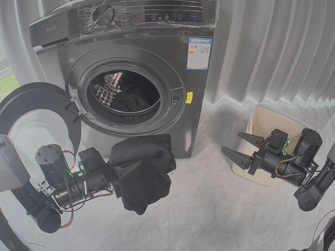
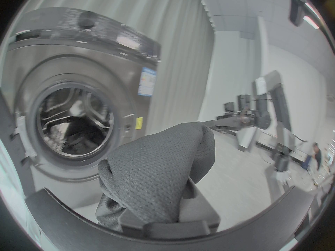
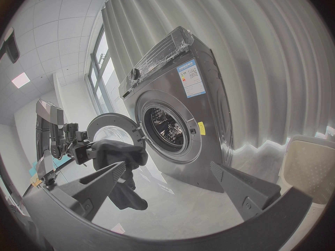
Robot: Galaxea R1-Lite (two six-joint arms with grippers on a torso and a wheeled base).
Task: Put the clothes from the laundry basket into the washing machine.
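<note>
A dark garment [image 1: 146,168] hangs bunched in front of the grey washing machine [image 1: 139,46], whose round door [image 1: 35,98] is swung open. The cream laundry basket [image 1: 268,122] stands upright to the machine's right.

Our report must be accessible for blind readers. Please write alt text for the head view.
The left arm's jaws hold a black garment in front of the grey washing machine, whose round door stands open and whose drum contains dark clothes. The right arm's open jaws hang near a beige laundry basket.
</note>
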